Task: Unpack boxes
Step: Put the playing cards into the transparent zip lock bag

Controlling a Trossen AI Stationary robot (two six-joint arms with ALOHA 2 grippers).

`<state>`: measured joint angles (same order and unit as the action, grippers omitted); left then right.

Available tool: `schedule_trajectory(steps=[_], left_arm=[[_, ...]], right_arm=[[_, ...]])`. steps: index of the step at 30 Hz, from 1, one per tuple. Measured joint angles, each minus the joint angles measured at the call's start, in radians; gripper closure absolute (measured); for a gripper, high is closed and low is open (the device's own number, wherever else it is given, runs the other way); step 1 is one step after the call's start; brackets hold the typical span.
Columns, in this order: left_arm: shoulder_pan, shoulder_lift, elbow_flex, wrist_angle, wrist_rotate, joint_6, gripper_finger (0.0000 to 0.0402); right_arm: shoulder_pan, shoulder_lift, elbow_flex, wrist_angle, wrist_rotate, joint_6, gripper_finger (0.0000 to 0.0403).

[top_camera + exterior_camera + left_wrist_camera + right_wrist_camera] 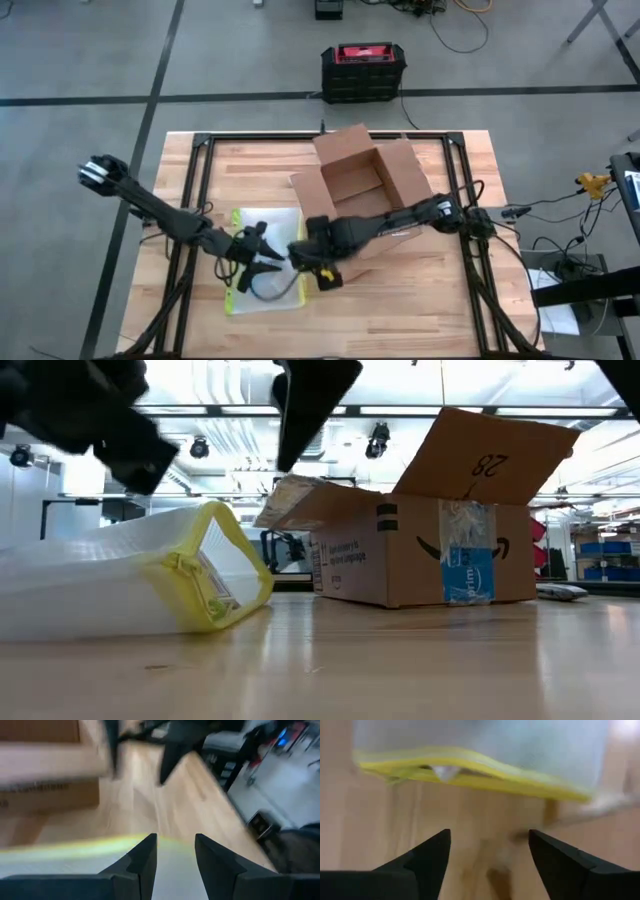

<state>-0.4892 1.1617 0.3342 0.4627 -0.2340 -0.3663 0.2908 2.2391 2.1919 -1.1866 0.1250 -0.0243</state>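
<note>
The brown cardboard box (360,185) stands open on its bottom at the table's middle, toward the far edge, with its flaps spread out (430,550). A clear pouch with yellow edges (262,262) lies flat on the table nearer the front and to the left of the box (130,585). My left gripper (175,840) hangs open over the pouch, pointing toward the table's right (268,268). My right gripper (490,837) is open and points down at the bare wood just beside the pouch's yellow right edge (470,767), between the pouch and the box (315,262). In the low view both grippers stand clear above the pouch.
A black and red case (363,70) sits on the floor beyond the table's far edge. Black frame rails (200,180) run along the tabletop's left, right and far sides. Cables and gear (590,185) lie off the right edge. Bare wood (400,310) stretches along the near right.
</note>
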Motion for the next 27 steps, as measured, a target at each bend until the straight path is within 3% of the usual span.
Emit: schedule_trajectory(steps=[5,10,14,18,24,27], left_arm=[[-0.028,0.024,0.069,-0.146,0.092,-0.115,0.0284],[-0.115,-0.021,0.175,-0.399,0.03,-0.17,0.0284],[-0.181,-0.018,0.217,-0.509,-0.046,-0.242,0.0284],[-0.233,-0.006,0.222,-0.509,-0.107,-0.297,0.0284],[-0.253,0.049,0.221,-0.478,-0.3,-0.307,0.0284],[-0.252,0.089,0.22,-0.426,-0.318,-0.306,0.0284]], right_arm=[[0.034,0.005,-0.174,0.189,0.002,0.076,0.0286],[0.041,0.005,-0.301,0.435,0.007,0.173,0.0387],[0.039,0.005,-0.393,0.555,0.014,0.22,0.0387],[0.038,0.005,-0.43,0.569,0.063,0.259,0.0391],[0.037,0.005,-0.454,0.766,0.056,0.237,0.0399],[0.021,0.005,-0.456,0.824,0.058,0.195,0.0402]])
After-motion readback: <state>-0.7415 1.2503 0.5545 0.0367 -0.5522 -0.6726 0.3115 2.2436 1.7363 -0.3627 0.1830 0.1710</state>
